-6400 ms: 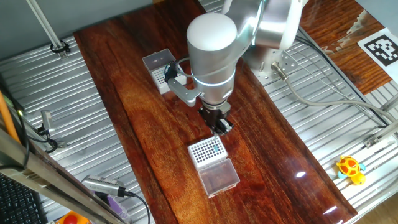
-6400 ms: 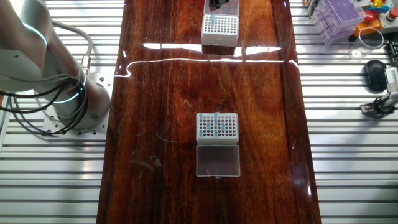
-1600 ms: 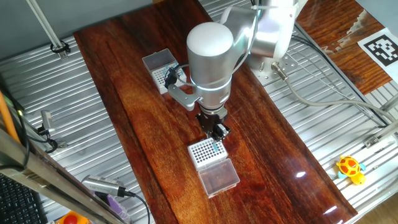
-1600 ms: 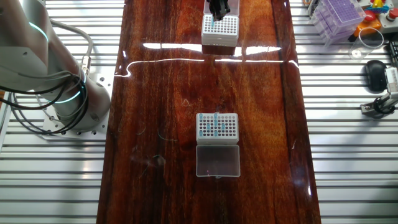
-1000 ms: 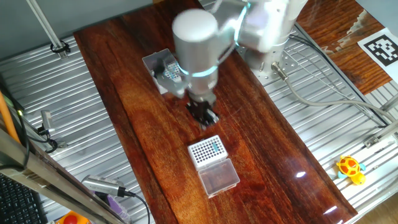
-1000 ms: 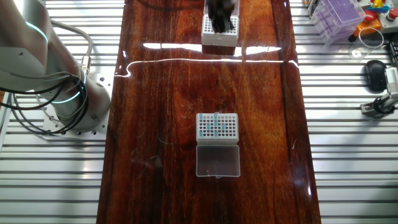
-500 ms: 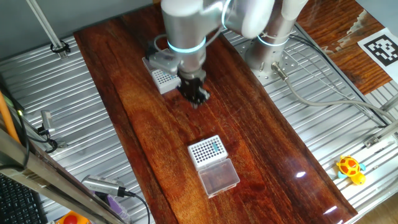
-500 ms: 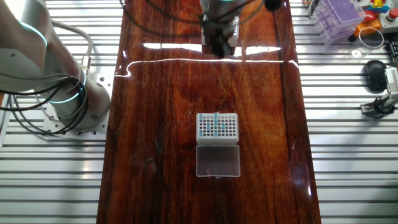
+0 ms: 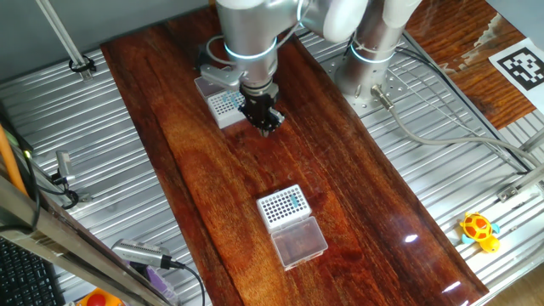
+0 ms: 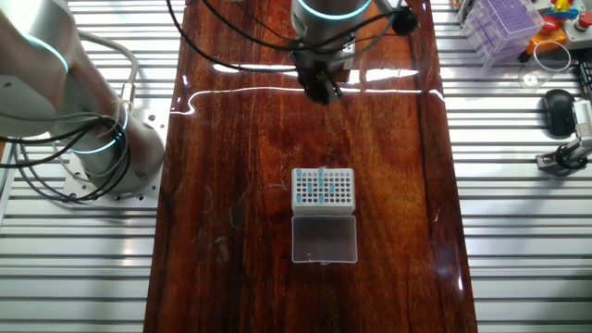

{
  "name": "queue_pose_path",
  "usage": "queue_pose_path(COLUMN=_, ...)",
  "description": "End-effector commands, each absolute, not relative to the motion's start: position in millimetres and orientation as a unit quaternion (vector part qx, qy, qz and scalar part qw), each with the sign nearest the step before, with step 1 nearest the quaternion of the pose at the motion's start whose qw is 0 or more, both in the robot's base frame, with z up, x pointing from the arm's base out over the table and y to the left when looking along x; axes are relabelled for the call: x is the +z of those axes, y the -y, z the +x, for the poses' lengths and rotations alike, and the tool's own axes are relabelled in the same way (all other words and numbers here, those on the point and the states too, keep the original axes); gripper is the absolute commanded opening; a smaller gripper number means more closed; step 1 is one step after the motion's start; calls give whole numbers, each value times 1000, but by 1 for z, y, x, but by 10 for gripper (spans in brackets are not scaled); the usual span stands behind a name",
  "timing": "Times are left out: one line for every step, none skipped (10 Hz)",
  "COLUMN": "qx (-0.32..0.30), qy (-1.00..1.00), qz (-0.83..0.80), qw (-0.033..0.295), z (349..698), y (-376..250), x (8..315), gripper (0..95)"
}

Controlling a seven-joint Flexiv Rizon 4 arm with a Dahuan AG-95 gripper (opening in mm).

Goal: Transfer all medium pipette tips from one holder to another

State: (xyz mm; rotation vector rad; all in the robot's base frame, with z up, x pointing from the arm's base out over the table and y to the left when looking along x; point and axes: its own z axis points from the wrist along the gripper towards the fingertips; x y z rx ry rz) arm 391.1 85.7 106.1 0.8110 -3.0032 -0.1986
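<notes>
Two white tip racks stand on the dark wooden table. One rack, with a clear lid lying in front of it, holds a few teal-blue medium pipette tips at one corner. The other rack holds several teal tips, and its lid lies beside it. My gripper hangs above bare wood just beside this second rack. Its fingers look closed together. Any tip between them is too small to see. In the other fixed view my arm hides the first rack.
The arm's base is bolted to the slatted metal bench beside the table. A purple tip box and a mouse lie off the table's edge. A yellow toy and a marker tag lie on the bench.
My gripper left the rack with few tips and moved across the table to the edge of the rack with several tips. Racks and lids have not moved.
</notes>
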Motion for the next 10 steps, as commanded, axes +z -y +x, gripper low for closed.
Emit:
queue_pose_path(qx=-60, qy=982, qz=180, qw=6, z=389, y=-86, x=108, gripper=190)
queue_pose_path(qx=-59, qy=982, qz=182, qw=6, z=389, y=-83, x=106, gripper=190)
queue_pose_path(qx=-59, qy=978, qz=202, qw=6, z=392, y=-56, x=103, gripper=190)
queue_pose_path(qx=-60, qy=972, qz=228, qw=4, z=394, y=-21, x=99, gripper=190)
queue_pose_path(qx=-60, qy=970, qz=237, qw=4, z=394, y=-9, x=98, gripper=190)
queue_pose_path(qx=-59, qy=965, qz=257, qw=3, z=393, y=19, x=95, gripper=0)
queue_pose_path(qx=-57, qy=958, qz=281, qw=3, z=393, y=49, x=93, gripper=0)
queue_pose_path(qx=-56, qy=955, qz=291, qw=2, z=394, y=60, x=93, gripper=0)
queue_pose_path(qx=-51, qy=951, qz=304, qw=4, z=396, y=73, x=94, gripper=0)
queue_pose_path(qx=-48, qy=951, qz=306, qw=6, z=396, y=75, x=96, gripper=0)
